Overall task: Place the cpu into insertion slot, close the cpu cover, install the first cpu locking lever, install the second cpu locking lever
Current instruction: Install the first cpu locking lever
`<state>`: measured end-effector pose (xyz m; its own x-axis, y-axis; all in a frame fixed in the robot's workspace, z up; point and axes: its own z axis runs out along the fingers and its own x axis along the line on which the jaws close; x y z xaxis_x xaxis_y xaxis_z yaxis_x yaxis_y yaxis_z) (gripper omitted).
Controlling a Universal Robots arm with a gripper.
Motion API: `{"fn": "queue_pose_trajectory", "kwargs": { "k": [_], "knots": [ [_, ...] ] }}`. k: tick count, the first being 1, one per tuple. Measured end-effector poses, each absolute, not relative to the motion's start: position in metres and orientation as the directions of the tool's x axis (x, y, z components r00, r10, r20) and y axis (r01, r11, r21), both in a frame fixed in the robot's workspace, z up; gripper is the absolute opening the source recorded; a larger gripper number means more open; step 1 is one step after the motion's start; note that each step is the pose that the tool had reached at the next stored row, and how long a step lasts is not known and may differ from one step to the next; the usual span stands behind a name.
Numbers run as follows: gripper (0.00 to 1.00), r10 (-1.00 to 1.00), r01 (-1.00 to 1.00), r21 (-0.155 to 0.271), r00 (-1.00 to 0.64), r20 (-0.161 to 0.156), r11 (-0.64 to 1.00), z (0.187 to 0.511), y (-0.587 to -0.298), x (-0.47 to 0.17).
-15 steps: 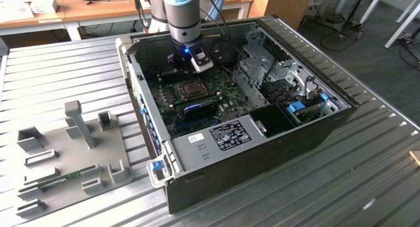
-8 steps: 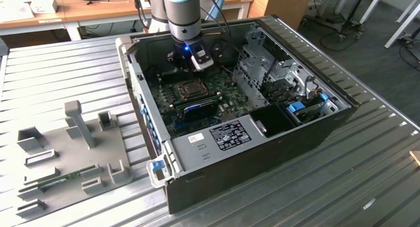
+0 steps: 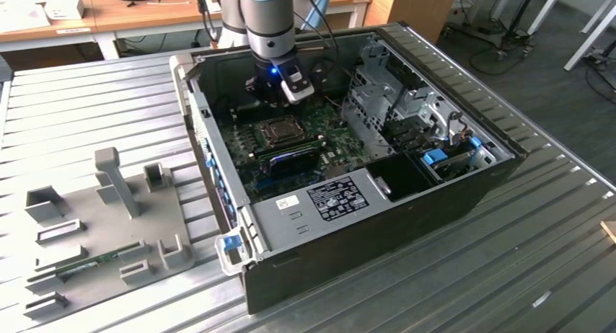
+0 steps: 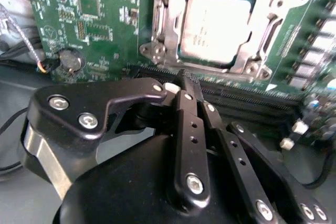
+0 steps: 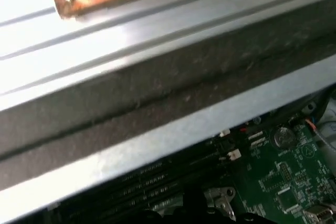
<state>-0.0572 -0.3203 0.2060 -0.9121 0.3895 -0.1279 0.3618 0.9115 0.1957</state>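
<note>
Black gripper (image 4: 181, 85) links lie closest in the second wrist view, jaws pressed together and holding nothing, just short of the cpu (image 4: 218, 22) seated in the insertion slot (image 4: 184, 56) under the cpu cover (image 4: 281, 9). Ribbed grey metal surface (image 5: 157, 19) crosses the first wrist view above the green circuit board (image 5: 283, 187). Exterior view: the arm (image 3: 265, 16) reaches into the open computer case (image 3: 481, 181).

a robotics lab or test workshop: an open computer case (image 3: 385, 174) lies on a ribbed metal worktable (image 3: 86, 109), beside a grey fixture plate (image 3: 97, 232) with upright holders. wooden desks (image 3: 173, 12) strewn with papers stand behind, cables trail over a dark carpeted floor (image 3: 520, 52), and a robot arm (image 3: 265, 23) reaches into the case.
</note>
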Motion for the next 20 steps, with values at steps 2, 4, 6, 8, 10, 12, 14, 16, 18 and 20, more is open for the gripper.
{"fn": "queue_pose_trajectory", "kwargs": {
  "k": [2, 4, 6, 8, 10, 12, 14, 16, 18, 20],
  "knots": [
    [0.1, 0.372, 0.35, 0.162, -0.919, -0.133, 0.923, 0.206, -0.3203, -0.0572],
    [0.1, 0.355, 0.339, 0.131, -0.925, -0.137, 0.932, 0.206, -0.3203, -0.0572],
    [0.1, 0.338, 0.324, 0.116, -0.931, -0.137, 0.939, 0.206, -0.3203, -0.0571],
    [0.1, 0.323, 0.31, 0.113, -0.936, -0.136, 0.944, 0.206, -0.3203, -0.0572],
    [0.1, 0.322, 0.309, 0.113, -0.937, -0.136, 0.944, 0.206, -0.3203, -0.0572],
    [0.1, 0.322, 0.308, 0.113, -0.937, -0.136, 0.945, 0.206, -0.3203, -0.0572],
    [0.1, 0.321, 0.308, 0.113, -0.937, -0.135, 0.945, 0.206, -0.3203, -0.0571],
    [0.1, 0.314, 0.301, 0.108, -0.941, -0.127, 0.947, 0.2059, -0.3203, -0.0571],
    [0.1, 0.295, 0.284, 0.101, -0.948, -0.119, 0.954, 0.2058, -0.3203, -0.0571],
    [0.1, 0.271, 0.261, 0.095, -0.956, -0.112, 0.961, 0.2056, -0.3203, -0.0571]
  ]
}}
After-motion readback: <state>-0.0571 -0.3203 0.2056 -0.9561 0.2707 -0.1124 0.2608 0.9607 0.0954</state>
